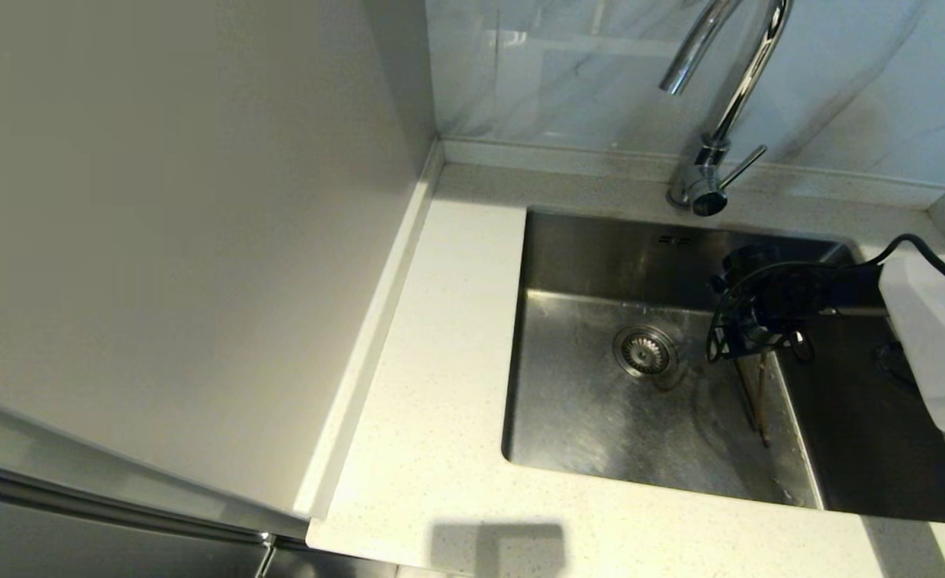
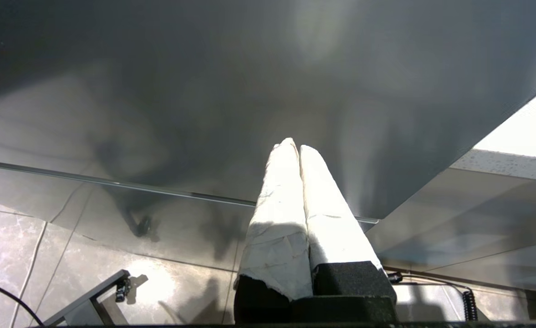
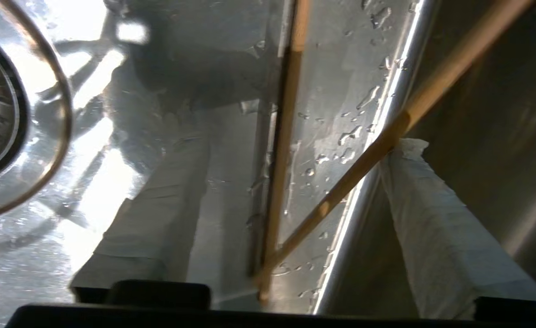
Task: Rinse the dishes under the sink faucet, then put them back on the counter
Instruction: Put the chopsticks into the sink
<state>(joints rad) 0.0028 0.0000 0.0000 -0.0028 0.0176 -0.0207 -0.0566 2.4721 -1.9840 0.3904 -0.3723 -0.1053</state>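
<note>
I am looking down at the sink [image 1: 600, 449], where my right gripper [image 3: 290, 182] is reaching in from the right, low over the wet basin floor near the right wall. Its two padded fingers [image 3: 436, 228] are standing wide apart and gripping nothing; the two chopsticks [image 3: 286, 150] are lying loose between them on the steel, one running straight, the other slanting across it so they meet at one end, and that slanting stick is touching the tip of one finger. In the head view the chopsticks [image 1: 757, 393] are showing just right of the round strainer drain [image 1: 645, 352], partly hidden under the gripper's black body and cable. The chrome faucet [image 1: 721, 120] is rising at the far edge, its spout ending above the basin. The speckled counter [image 1: 440, 361] is wrapping the sink's left and near sides. My left gripper [image 2: 295, 148] is hanging parked in front of the grey panel left of the counter, fingers pressed together, empty.
</note>
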